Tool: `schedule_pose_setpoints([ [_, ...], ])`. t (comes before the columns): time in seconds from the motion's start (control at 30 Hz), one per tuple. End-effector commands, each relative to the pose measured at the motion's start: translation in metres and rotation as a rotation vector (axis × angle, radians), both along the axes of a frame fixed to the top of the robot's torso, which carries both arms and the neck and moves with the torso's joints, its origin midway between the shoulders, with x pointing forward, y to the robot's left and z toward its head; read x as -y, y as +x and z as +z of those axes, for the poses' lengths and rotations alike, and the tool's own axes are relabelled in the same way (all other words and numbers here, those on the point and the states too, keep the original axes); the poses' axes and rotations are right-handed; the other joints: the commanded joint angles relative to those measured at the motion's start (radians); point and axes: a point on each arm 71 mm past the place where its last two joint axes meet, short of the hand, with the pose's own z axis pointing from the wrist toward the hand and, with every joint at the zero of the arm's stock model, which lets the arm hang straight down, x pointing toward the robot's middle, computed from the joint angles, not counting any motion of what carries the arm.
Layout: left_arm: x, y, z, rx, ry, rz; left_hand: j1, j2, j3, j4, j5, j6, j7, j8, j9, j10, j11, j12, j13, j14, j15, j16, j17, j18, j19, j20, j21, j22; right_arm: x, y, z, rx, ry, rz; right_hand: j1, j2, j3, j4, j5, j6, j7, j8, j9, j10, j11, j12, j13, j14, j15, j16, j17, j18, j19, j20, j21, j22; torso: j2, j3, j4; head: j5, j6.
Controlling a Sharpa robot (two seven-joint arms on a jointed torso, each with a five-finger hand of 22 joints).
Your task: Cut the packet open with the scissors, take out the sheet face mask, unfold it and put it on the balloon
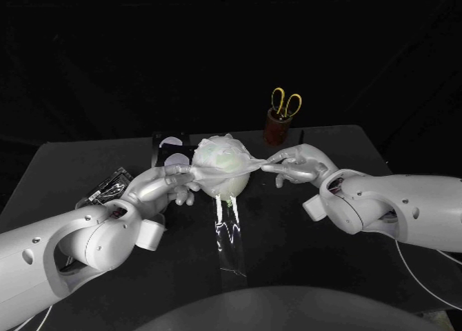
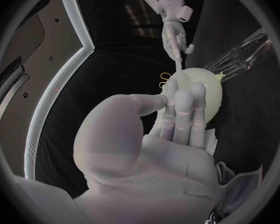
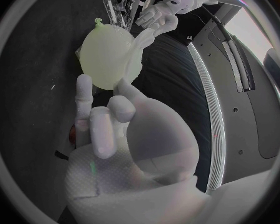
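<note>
The mask (image 1: 219,153) lay draped over the balloon (image 1: 231,183) at the middle of the desk (image 1: 291,265). The left hand (image 1: 163,185) pinched one edge of the mask in its fingers (image 1: 183,181), and the right hand (image 1: 298,165) pinched the opposite edge, so the sheet was taut between them. The scissors (image 1: 286,103) stood in a holder (image 1: 278,128) at the far edge, and the packet (image 1: 112,183) lay beside the left arm.

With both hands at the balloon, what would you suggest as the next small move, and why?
I would probably ease both hands inward and down, so the mask settles against the balloon. The left hand and the right hand each hold an edge of the sheet mask, which drapes over the balloon with its edges pulled out toward the hands.
</note>
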Motion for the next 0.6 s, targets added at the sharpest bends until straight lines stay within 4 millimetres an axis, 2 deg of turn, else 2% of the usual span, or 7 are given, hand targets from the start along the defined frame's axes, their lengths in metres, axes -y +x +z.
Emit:
schedule_pose_setpoints([
  [0.03,0.0024,-0.0005,0.0028,0.019,-0.031,-0.023,-0.014,0.004,0.047,-0.042,0.006,-0.004,0.038,0.012,0.001,-0.027,0.000,0.028,0.023,0.000,0.005,0.005,-0.005,0.012,-0.004,0.005,0.005,0.002,-0.0028,-0.0008,-0.0001,-0.033,0.020,0.062,-0.014,-0.002,0.022,-0.012,0.004,-0.007,0.002,0.049,0.099,0.062,-0.041,0.374,0.371,-0.001,-0.003,0.006,0.001,0.002,-0.006,0.000,0.008,0.003,0.000,-0.0002,-0.0003,-0.001,-0.001],
  [0.13,0.0021,-0.0003,0.0027,0.019,-0.031,-0.024,-0.020,0.005,0.020,-0.040,0.005,0.022,0.037,0.031,0.005,-0.044,0.000,0.041,0.030,-0.015,0.006,0.000,-0.031,0.012,-0.005,0.007,0.007,0.002,-0.0039,-0.0015,0.0004,-0.044,0.022,0.083,-0.028,-0.007,0.042,-0.021,0.005,-0.008,0.002,0.053,0.101,0.063,-0.041,0.376,0.374,0.000,-0.003,0.007,0.003,0.002,-0.008,0.001,0.009,0.007,-0.001,0.0003,0.0001,-0.002,-0.001],
  [0.27,0.0021,-0.0003,0.0026,0.021,-0.027,-0.025,-0.009,0.011,-0.043,-0.044,0.006,0.104,0.016,0.054,-0.002,-0.052,-0.014,0.045,0.027,-0.028,-0.002,-0.005,-0.056,0.013,-0.007,0.004,0.004,-0.003,-0.0062,-0.0026,0.0010,-0.052,0.026,0.102,-0.049,-0.013,0.071,-0.033,0.004,-0.012,0.003,0.060,0.103,0.064,-0.040,0.376,0.377,-0.002,-0.002,0.008,0.001,0.002,-0.010,0.001,0.011,0.011,0.000,0.0000,-0.0003,-0.002,-0.001],
  [0.33,0.0024,-0.0005,0.0027,0.022,-0.024,-0.026,-0.005,0.007,-0.099,-0.041,0.005,0.158,0.000,0.041,-0.025,-0.051,-0.025,0.044,0.020,-0.019,-0.011,0.000,-0.049,0.013,-0.006,0.000,-0.006,-0.011,-0.0070,-0.0031,0.0013,-0.053,0.027,0.106,-0.071,-0.019,0.103,-0.044,0.004,-0.015,0.003,0.066,0.106,0.065,-0.040,0.377,0.379,-0.003,-0.002,0.009,0.001,0.002,-0.012,0.002,0.012,0.016,0.000,0.0000,0.0000,-0.002,-0.001],
  [0.5,0.0022,-0.0002,0.0026,0.027,-0.012,-0.015,0.008,0.013,-0.141,-0.034,0.006,0.198,-0.006,0.005,-0.061,-0.052,-0.031,0.037,0.006,-0.032,-0.015,-0.005,-0.072,0.011,-0.005,-0.006,-0.027,-0.027,-0.0081,-0.0037,0.0019,-0.054,0.030,0.106,-0.081,-0.023,0.117,-0.049,0.004,-0.017,0.003,0.070,0.107,0.066,-0.040,0.378,0.381,-0.002,-0.002,0.010,0.002,0.002,-0.012,0.002,0.013,0.017,0.000,-0.0002,0.0004,-0.002,-0.001],
  [0.53,0.0020,-0.0001,0.0026,0.030,-0.008,-0.013,0.011,0.009,-0.154,-0.033,0.006,0.209,-0.013,-0.001,-0.068,-0.064,-0.033,0.035,0.003,-0.074,-0.015,-0.028,-0.119,0.009,-0.015,-0.004,-0.041,-0.035,-0.0082,-0.0038,0.0020,-0.054,0.030,0.106,-0.081,-0.023,0.117,-0.049,0.004,-0.017,0.003,0.070,0.107,0.066,-0.040,0.378,0.381,-0.002,-0.002,0.010,0.002,0.002,-0.012,0.002,0.013,0.017,0.000,-0.0002,0.0004,-0.001,-0.001],
  [0.6,0.0016,0.0002,0.0027,0.037,0.001,-0.007,0.016,0.005,-0.170,-0.035,0.005,0.221,-0.021,-0.007,-0.076,-0.090,-0.037,0.034,0.003,-0.112,-0.014,-0.044,-0.126,0.007,-0.029,-0.002,-0.059,-0.044,-0.0085,-0.0039,0.0022,-0.054,0.032,0.104,-0.085,-0.024,0.122,-0.050,0.004,-0.017,0.003,0.071,0.108,0.065,-0.040,0.377,0.381,-0.002,-0.002,0.010,0.004,0.002,-0.012,0.002,0.013,0.018,0.000,0.0000,0.0005,-0.001,-0.001],
])
